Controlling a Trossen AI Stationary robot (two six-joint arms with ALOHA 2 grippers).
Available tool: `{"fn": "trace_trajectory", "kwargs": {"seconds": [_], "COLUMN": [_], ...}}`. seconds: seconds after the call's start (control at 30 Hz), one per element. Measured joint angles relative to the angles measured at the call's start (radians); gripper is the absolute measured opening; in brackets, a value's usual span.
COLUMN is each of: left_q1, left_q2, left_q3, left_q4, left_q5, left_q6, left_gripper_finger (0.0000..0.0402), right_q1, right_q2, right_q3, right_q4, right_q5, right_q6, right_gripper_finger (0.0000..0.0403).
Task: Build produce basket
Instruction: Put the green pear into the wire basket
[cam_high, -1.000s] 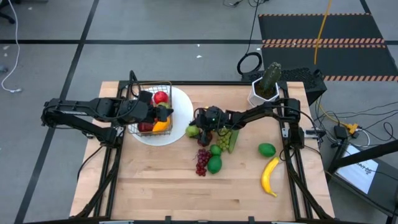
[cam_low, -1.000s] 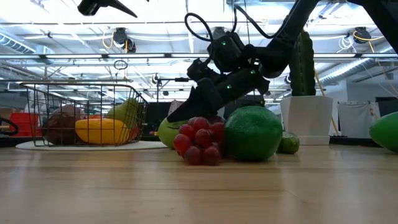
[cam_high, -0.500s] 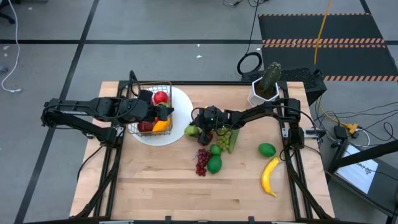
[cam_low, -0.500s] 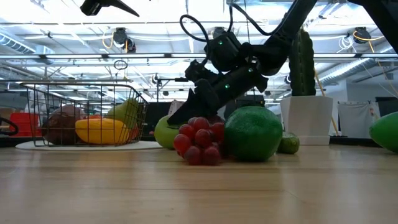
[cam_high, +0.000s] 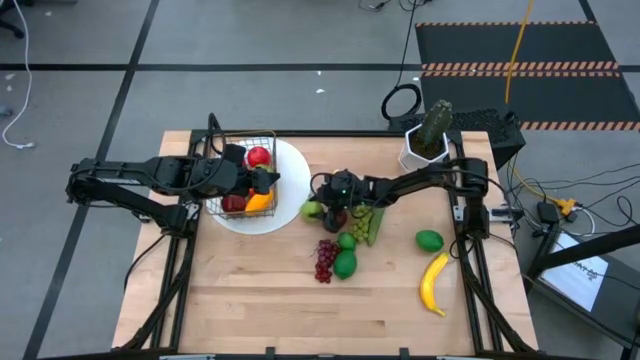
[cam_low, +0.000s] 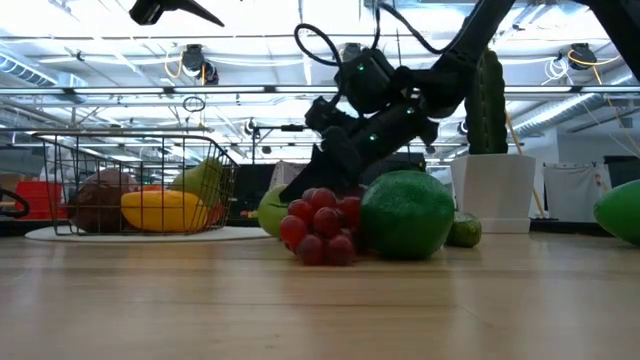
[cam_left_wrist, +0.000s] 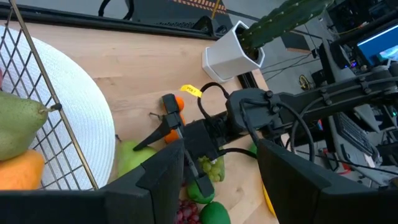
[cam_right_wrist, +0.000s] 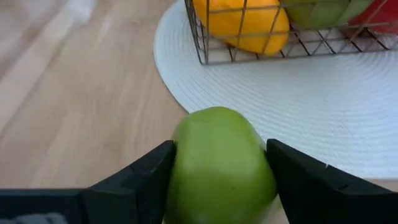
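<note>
Compared with a second before, little changed at frame left: left gripper (cam_high: 268, 181) kept hovering over the basket (cam_high: 243, 175) at upper left of the high view, fingers parted halfway around nothing. Changed at centre: right gripper (cam_high: 316, 208) narrowed its fingers (cam_right_wrist: 140, 174) onto both flanks of the green pear (cam_right_wrist: 222, 165), now clasping it just off the rim of the white plate (cam_high: 290, 160), pear shifted a little toward frame right in the low view. Elsewhere, produce stayed put. Pale wooden table (cam_high: 250, 300) filling mid-frame from above; grey floor with dark tape lines around it; in the low view, ceiling beams and lamps across the back of the room. From left to right: basket on the plate, holding a red apple (cam_high: 258, 156), a yellow-orange fruit (cam_low: 163, 210) and a second pear (cam_low: 203, 178); then red grapes (cam_high: 325, 259), a lime (cam_high: 345, 264), green grapes (cam_high: 362, 222) crowding below the right gripper; another lime (cam_high: 429, 240) and a banana (cam_high: 435, 282) toward lower right; potted cactus (cam_high: 428, 133) at upper right. In the low view, grapes and lime blocking the gripper's lower part.
</note>
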Motion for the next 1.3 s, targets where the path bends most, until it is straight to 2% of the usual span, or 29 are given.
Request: {"fn": "trace_trajectory", "kwargs": {"seconds": [0.57, 0.73, 0.9, 1.03, 1.17, 1.3], "left_q1": [0.001, 0.002, 0.021, 0.049, 0.094, 0.148], "left_q2": [0.0, 0.0, 0.0, 0.0, 0.007, 0.019], "left_q3": [0.0, 0.0, 0.0, -0.001, -0.001, -0.001], "left_q4": [0.01, 0.011, 0.025, 0.159, 0.322, 0.397], "left_q5": [-0.034, -0.034, -0.022, -0.004, 0.036, 0.096], "left_q6": [0.086, -0.003, -0.218, -0.311, -0.282, -0.252], "left_gripper_finger": [0.0202, 0.0202, 0.0202, 0.0203, 0.0209, 0.0239], "right_q1": [0.0, 0.0, 0.003, 0.022, 0.055, 0.084], "right_q2": [-0.31, -0.434, -0.574, -0.667, -0.716, -0.73], "right_q3": [0.001, 0.0, 0.002, 0.002, 0.002, 0.002], "right_q4": [-0.172, -0.207, -0.224, -0.219, -0.221, -0.212], "right_q5": [-0.006, -0.008, -0.008, -0.006, -0.003, 0.004], "right_q6": [-0.039, -0.039, -0.081, -0.197, -0.318, -0.372], "right_gripper_finger": [0.0234, 0.0235, 0.0234, 0.0236, 0.0236, 0.0237]}}
